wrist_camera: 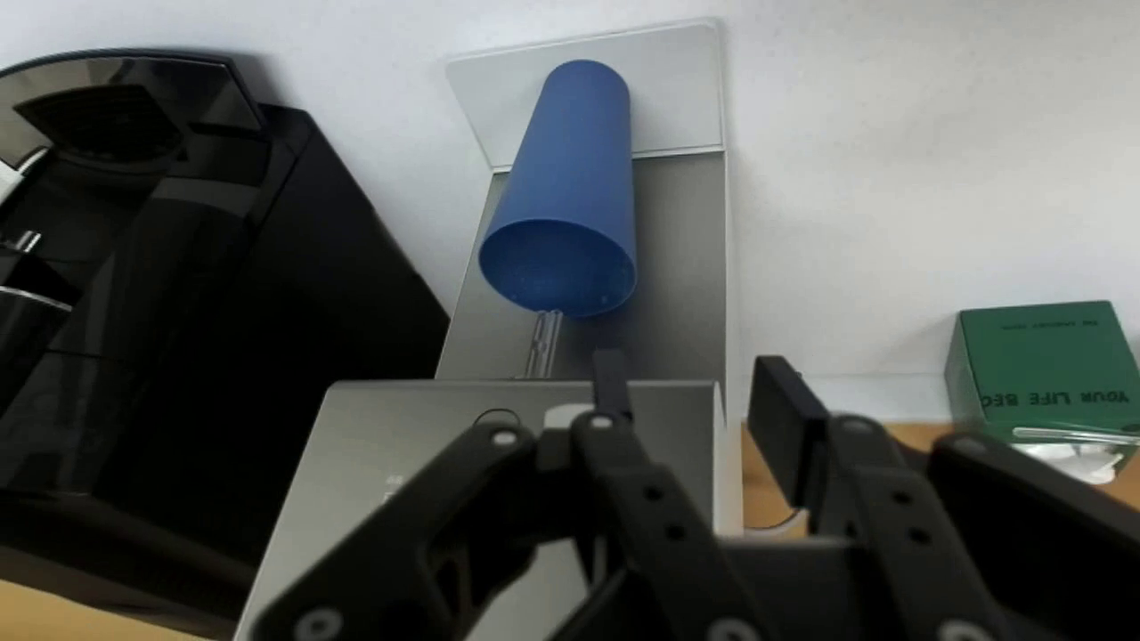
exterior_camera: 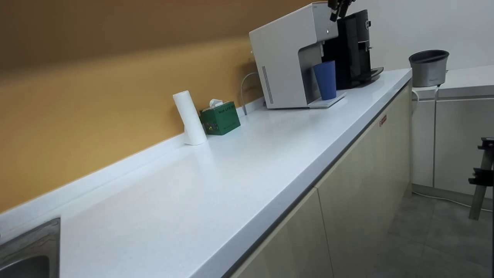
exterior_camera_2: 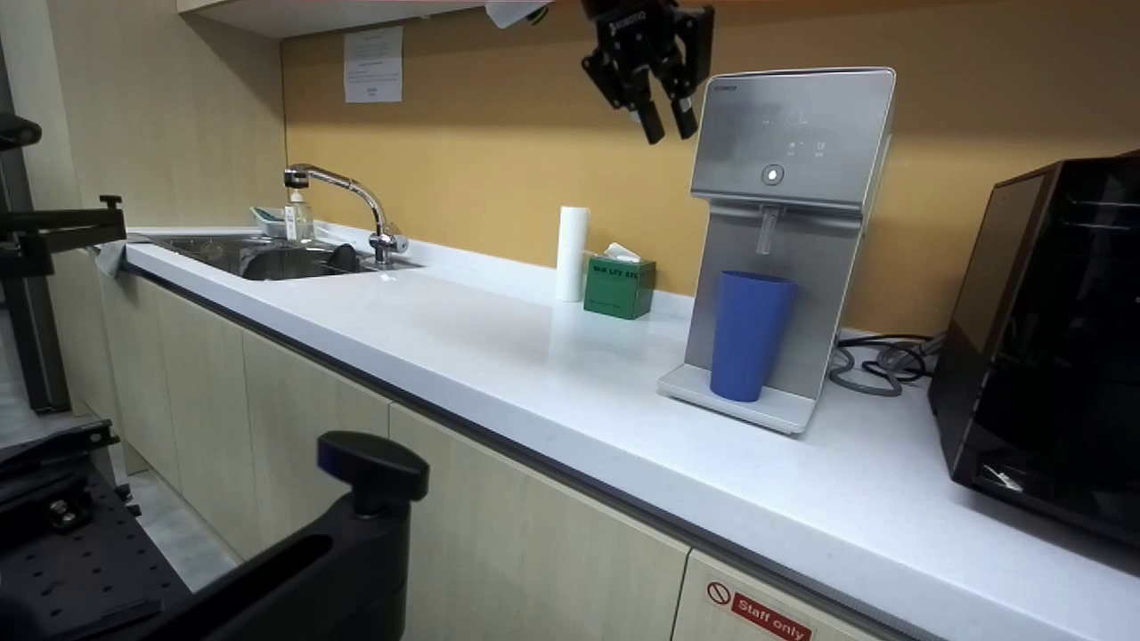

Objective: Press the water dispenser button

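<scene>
The water dispenser (exterior_camera: 285, 58) is a large white boxy appliance on the counter, with a silver front (exterior_camera_2: 793, 116) in an exterior view. Its round lit button (exterior_camera_2: 772, 174) sits low on the upper front panel; in the wrist view the button's ring (wrist_camera: 496, 412) is partly hidden by my gripper. A blue cup (exterior_camera_2: 753, 338) stands on the dispenser's base below the clear spout (exterior_camera_2: 767, 230). My gripper (exterior_camera_2: 670, 126) points down near the dispenser's top, above button height and apart from the button. In the wrist view the gripper (wrist_camera: 690, 383) has a gap between its fingers and holds nothing.
A black machine (exterior_camera_2: 1051, 338) stands beside the dispenser. A green tissue box (exterior_camera_2: 620, 287) and a white paper roll (exterior_camera_2: 572, 254) stand by the wall. A sink with a faucet (exterior_camera_2: 356, 196) is at the far end. A grey pot (exterior_camera: 429, 69) is on another counter.
</scene>
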Controlling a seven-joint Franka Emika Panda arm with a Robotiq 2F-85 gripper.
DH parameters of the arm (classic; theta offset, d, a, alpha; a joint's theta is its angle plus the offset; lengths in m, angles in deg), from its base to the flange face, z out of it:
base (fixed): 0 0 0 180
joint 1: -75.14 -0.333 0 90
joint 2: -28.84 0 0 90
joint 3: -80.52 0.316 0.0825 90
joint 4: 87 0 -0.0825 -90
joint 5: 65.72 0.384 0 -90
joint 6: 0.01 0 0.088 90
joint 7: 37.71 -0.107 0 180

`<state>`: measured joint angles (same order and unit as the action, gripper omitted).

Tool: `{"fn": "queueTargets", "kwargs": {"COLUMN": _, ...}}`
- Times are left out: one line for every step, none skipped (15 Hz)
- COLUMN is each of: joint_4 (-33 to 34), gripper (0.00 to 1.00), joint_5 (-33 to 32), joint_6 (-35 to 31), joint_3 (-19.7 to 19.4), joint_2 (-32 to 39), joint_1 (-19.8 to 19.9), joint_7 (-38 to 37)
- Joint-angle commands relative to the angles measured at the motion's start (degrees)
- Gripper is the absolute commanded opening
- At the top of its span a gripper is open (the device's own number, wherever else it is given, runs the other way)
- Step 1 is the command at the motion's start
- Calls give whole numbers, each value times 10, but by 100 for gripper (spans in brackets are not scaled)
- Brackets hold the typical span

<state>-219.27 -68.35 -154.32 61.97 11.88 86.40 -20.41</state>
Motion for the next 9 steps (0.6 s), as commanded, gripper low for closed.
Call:
{"fn": "queueTargets", "kwargs": {"joint_4": 34, "gripper": 10, "joint_5": 39, "joint_6": -14, "joint_3": -24, "joint_2": 23, "joint_1": -7, "joint_7": 25}}
{"fn": "queueTargets", "kwargs": {"joint_4": 41, "gripper": 5, "joint_5": 54, "joint_6": -14, "joint_3": -33, "joint_2": 27, "joint_1": -11, "joint_7": 36}}
{"fn": "queueTargets", "kwargs": {"joint_4": 48, "gripper": 1, "joint_5": 67, "joint_6": -12, "joint_3": -39, "joint_2": 32, "joint_1": -13, "joint_7": 44}}
{"fn": "queueTargets", "kwargs": {"joint_4": 55, "gripper": 0, "joint_5": 82, "joint_6": -9, "joint_3": -46, "joint_2": 37, "joint_1": -16, "joint_7": 54}}
{"fn": "queueTargets", "kwargs": {"joint_4": 64, "gripper": 0, "joint_5": 99, "joint_6": -4, "joint_3": -54, "joint_2": 44, "joint_1": -19, "joint_7": 67}}
{"fn": "queueTargets", "kwargs": {"joint_4": 71, "gripper": 0, "joint_5": 117, "joint_6": 0, "joint_3": -61, "joint_2": 50, "joint_1": -23, "joint_7": 79}}
{"fn": "queueTargets", "kwargs": {"joint_4": 79, "gripper": 0, "joint_5": 134, "joint_6": 2, "joint_3": -66, "joint_2": 58, "joint_1": -25, "joint_7": 90}}
{"fn": "queueTargets", "kwargs": {"joint_4": 88, "gripper": 0, "joint_5": 156, "joint_6": 5, "joint_3": -76, "joint_2": 67, "joint_1": -32, "joint_7": 104}}
{"fn": "queueTargets", "kwargs": {"joint_4": 98, "gripper": 0, "joint_5": 169, "joint_6": 7, "joint_3": -80, "joint_2": 78, "joint_1": -33, "joint_7": 110}}
